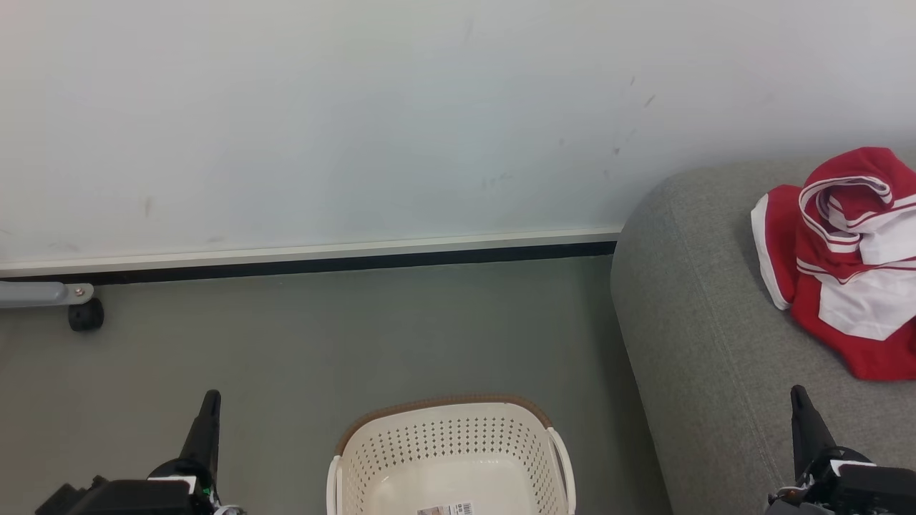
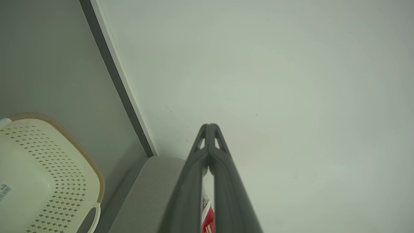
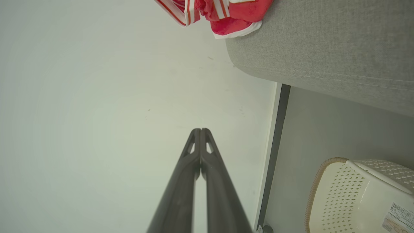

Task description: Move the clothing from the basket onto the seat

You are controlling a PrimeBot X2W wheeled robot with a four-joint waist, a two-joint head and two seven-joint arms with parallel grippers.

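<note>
The red clothing with white panels and striped edging lies crumpled on the grey seat at the right; it also shows as red clothing on the seat in the right wrist view. The cream basket with its brown rim stands on the floor at bottom centre; its inside holds a barcode label. My left gripper is shut, left of the basket, fingertips together. My right gripper is shut over the seat's front part, tips touching. Neither holds anything.
A pale wall with a white and black skirting runs behind the grey floor. A grey metal leg with a black caster stands at the far left by the wall. The basket sits close to the seat's side.
</note>
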